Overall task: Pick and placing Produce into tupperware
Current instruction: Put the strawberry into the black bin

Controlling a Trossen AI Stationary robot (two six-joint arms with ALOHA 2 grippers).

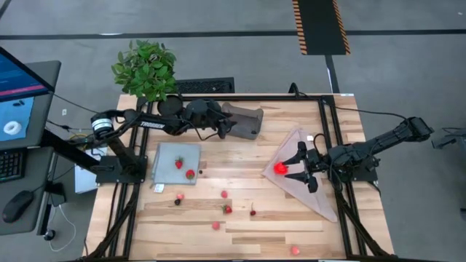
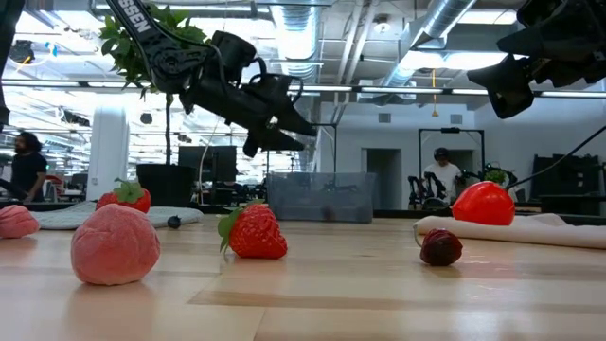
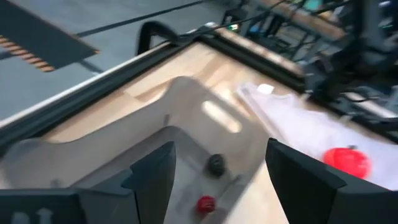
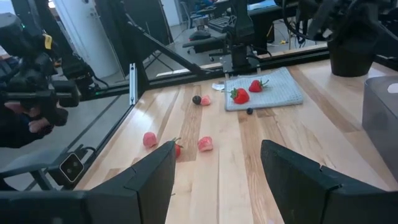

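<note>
From above, the left gripper is seen over the grey tupperware at the table's far side, while the right gripper is held beside the large red fruit on a pale triangular sheet; small produce pieces are scattered across the wood and on the blue-grey mat. In the left wrist view, spread, empty fingers are shown above the tub, where a dark berry and a red one lie. In the right wrist view, that arm's fingers are likewise seen parted with nothing between them.

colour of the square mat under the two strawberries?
Pale blue-grey mat, with two red strawberries on it; the high view shows it best.
</note>
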